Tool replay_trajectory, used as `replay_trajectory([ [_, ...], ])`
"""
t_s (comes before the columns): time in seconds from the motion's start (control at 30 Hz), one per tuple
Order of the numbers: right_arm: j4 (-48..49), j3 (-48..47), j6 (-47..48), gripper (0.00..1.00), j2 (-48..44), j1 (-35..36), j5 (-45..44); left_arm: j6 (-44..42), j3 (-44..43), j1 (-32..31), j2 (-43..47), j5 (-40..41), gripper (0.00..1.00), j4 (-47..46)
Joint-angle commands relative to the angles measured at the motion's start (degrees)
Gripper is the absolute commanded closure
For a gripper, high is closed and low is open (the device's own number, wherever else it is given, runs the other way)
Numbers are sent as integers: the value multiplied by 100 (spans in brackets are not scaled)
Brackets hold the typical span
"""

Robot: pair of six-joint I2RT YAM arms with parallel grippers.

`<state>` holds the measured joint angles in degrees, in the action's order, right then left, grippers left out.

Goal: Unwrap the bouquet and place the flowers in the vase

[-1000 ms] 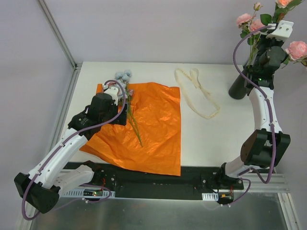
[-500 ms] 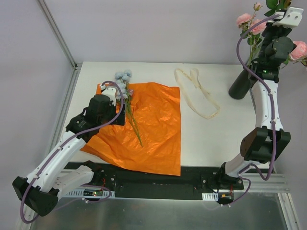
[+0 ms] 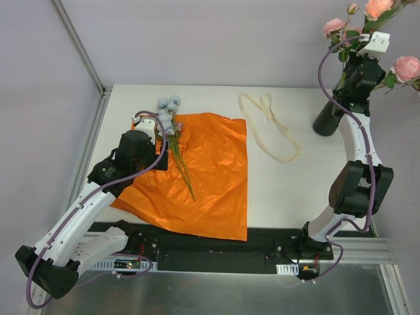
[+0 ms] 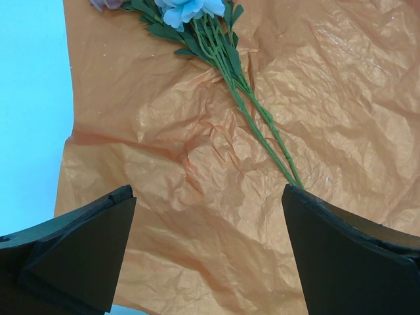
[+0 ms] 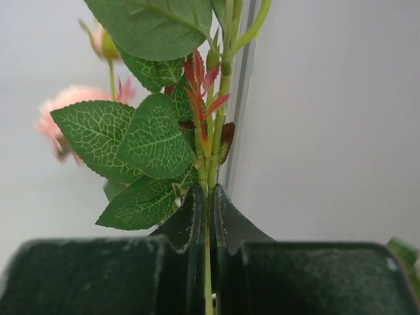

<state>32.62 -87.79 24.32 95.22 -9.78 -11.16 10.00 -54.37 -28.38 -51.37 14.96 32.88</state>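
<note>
The right pincer (image 5: 207, 197) is clamped shut on a thin green stem (image 5: 209, 172). In its wrist view, veined leaves fan out above the fingers, and a blurred pink bloom sits at the left edge. In the overhead view this pincer is in the upper right corner, above the dark vase (image 3: 326, 118). The vase stands at the right end of the worktop (image 3: 295, 184), with pink flowers (image 3: 335, 26) rising from it.

The left pincer (image 4: 207, 197) has its fingers spread wide and holds nothing. It hovers over the orange paper (image 3: 210, 177), which lies spread open left of centre. A few pale blue flowers (image 3: 170, 111) rest on the paper's upper left part. Their heads reach past its far edge and their long stems run down toward the middle of the frame. A cream ribbon (image 3: 272, 128) lies loose on the worktop between the paper and the vase.

The unwrapping looks done, and the step in hand appears to be setting a held flower into the vase. Whether its stem end is already inside the mouth cannot be seen.

Next, the right pincer would need to let go only once the stem is seated. The left pincer would then have to come down squarely over the thin stems. It should close on them without catching the crinkled paper beneath.
</note>
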Motion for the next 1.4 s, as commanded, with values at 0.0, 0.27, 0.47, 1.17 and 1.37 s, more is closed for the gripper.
replay_trajectory([
  [0.0,-376,130,-453,100,-56,-59,-237,-33,40,34,198,288,1,-107],
  [0.27,-2390,-71,-1315,69,-363,-33,-466,-51,93,34,418,367,1,-116],
  [0.47,-4191,-870,-1824,51,-688,20,-738,-42,93,34,418,209,1,-116],
  [1.17,-6417,1815,-4487,51,-4195,942,333,2417,-188,34,-654,-1038,25,-63],
  [1.37,-6119,2740,-4936,53,-4565,1610,1019,3130,-223,34,-1506,-1057,31,-124],
])
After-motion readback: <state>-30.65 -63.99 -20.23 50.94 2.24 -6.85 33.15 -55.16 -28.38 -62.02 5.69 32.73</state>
